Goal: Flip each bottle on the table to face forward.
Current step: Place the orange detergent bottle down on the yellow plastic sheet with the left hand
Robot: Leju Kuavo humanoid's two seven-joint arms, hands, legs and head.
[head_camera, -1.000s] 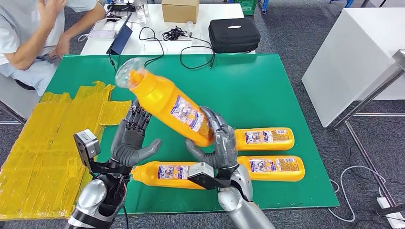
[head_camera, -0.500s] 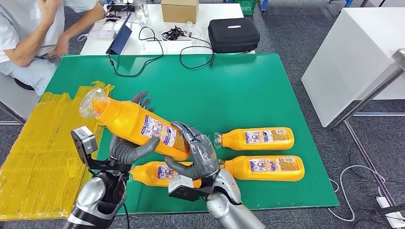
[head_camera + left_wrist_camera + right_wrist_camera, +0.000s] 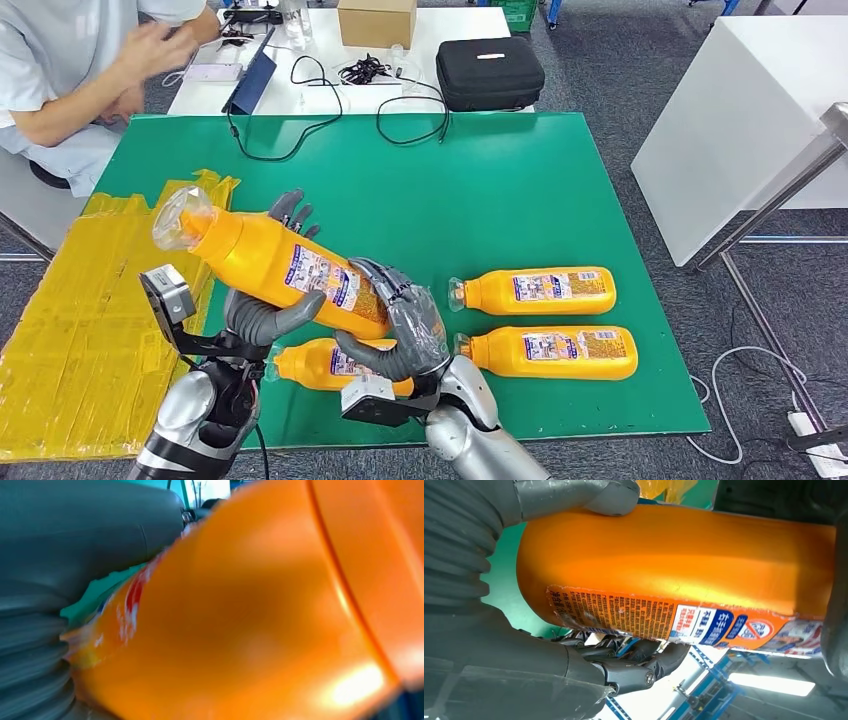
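An orange bottle (image 3: 270, 262) with a clear cap (image 3: 180, 216) hangs tilted above the green table (image 3: 500, 190), cap toward the left, label up. My left hand (image 3: 268, 305) cradles its middle, thumb below and fingers behind. My right hand (image 3: 400, 328) grips its base end. In the left wrist view the bottle (image 3: 250, 620) lies against my left hand (image 3: 75, 545). The right wrist view has the bottle (image 3: 674, 560) with its label (image 3: 664, 617) in my right hand (image 3: 479, 630). Three more orange bottles lie flat: one under my hands (image 3: 315, 365) and two at the right (image 3: 540, 290) (image 3: 560, 352).
A crinkled yellow sheet (image 3: 80, 300) covers the table's left part. Behind stands a white table with a black case (image 3: 490, 72), a cardboard box (image 3: 377, 20) and cables (image 3: 365, 72). A person (image 3: 60, 70) sits at the back left. A white cabinet (image 3: 740, 110) stands right.
The held bottle has swung down and to the left, lying flatter, with my right hand following; my left hand now cradles it. The person's raised hand has come down.
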